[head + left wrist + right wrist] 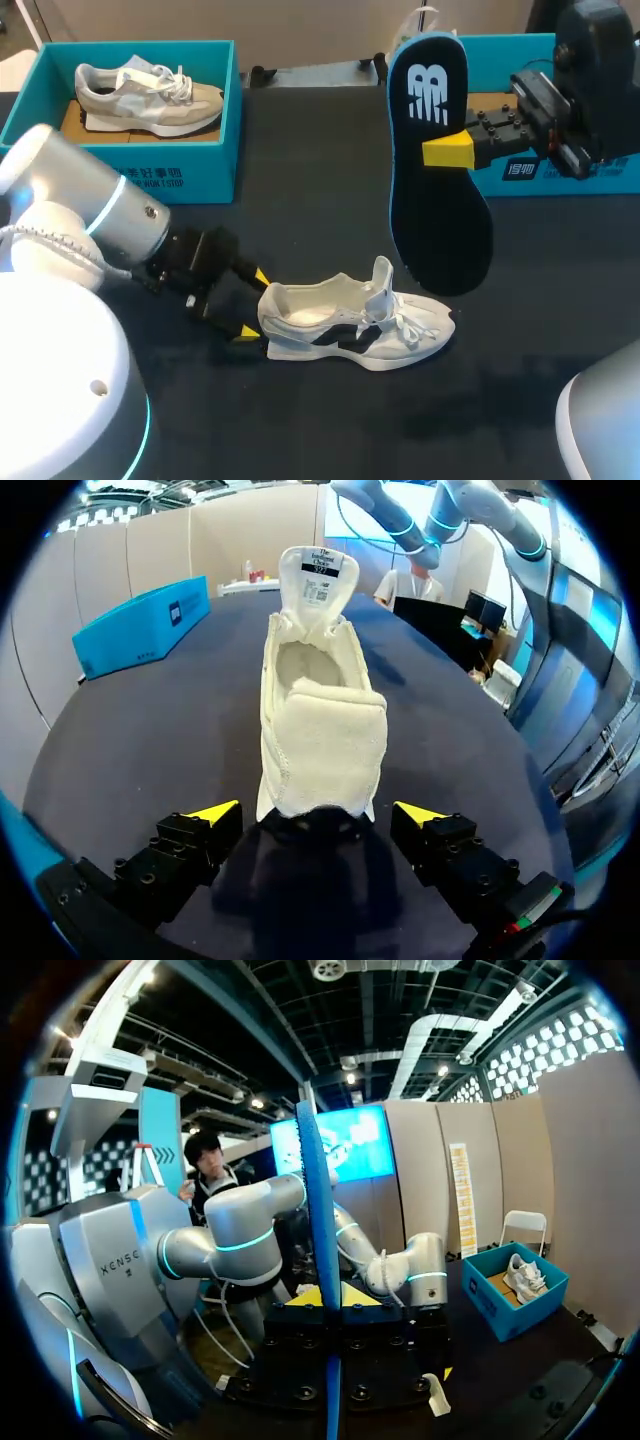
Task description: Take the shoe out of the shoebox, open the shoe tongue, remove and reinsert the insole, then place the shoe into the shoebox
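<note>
Insole out, reinsertion due: right gripper (pixel 445 150) jaws clamp the navy, blue-edged foam insole (pixel 440 220); left gripper (pixel 252 305) jaws gape astride the heel of the white mesh sneaker (pixel 350 322); next likely needs toe-first feeding.

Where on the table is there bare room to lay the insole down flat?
Bare table lies between the left shoebox and the held insole, right of the shoe below the right box, and along the near edge. It is crowded at the shoe's heel, where the left arm sits.

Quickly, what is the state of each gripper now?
Left gripper: open, at the heel of the shoe.
Right gripper: shut on the insole.
</note>
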{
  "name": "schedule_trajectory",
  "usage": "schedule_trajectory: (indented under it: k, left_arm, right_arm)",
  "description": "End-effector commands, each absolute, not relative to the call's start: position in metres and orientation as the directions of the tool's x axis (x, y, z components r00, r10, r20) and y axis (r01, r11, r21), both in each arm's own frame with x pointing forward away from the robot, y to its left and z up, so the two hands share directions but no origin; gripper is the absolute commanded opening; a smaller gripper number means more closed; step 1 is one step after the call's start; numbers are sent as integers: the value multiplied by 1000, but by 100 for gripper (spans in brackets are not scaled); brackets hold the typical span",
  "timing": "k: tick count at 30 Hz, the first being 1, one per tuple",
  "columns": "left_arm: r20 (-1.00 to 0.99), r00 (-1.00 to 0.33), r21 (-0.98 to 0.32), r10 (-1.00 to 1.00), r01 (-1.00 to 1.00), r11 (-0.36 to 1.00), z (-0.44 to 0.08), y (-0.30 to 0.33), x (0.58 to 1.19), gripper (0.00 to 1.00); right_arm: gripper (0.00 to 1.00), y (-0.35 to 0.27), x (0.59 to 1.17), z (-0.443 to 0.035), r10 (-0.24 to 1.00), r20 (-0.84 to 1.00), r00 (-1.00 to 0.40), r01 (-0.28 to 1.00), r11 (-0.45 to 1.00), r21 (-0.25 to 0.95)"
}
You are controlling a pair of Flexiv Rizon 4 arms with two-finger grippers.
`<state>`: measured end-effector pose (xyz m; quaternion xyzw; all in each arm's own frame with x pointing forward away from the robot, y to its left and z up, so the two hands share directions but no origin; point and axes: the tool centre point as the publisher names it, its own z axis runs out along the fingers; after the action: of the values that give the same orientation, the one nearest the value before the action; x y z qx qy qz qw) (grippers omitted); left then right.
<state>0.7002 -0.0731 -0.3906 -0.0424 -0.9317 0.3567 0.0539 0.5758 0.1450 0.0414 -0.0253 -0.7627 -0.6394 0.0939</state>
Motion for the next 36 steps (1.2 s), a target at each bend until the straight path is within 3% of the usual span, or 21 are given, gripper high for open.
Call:
schedule_trajectory:
  k: [1, 3, 13, 36]
  left_arm:
    - [46, -996, -427, 72, 46, 903, -382, -75, 697, 100]
    - [-46, -997, -313, 61, 72, 947, -385, -75, 698, 100]
    - [-46, -997, -313, 61, 72, 947, -385, -75, 698, 100]
    - [-10, -999, -158, 44, 45, 986, -366, -74, 697, 100]
  right_arm:
    - [0, 148, 579, 42, -85, 177, -981, 159, 185, 970]
    - [0, 148, 579, 42, -85, 177, -981, 159, 185, 970]
    - [0, 148, 579, 42, -85, 177, -981, 159, 185, 970]
    - [0, 148, 579, 42, -85, 177, -981, 159, 185, 970]
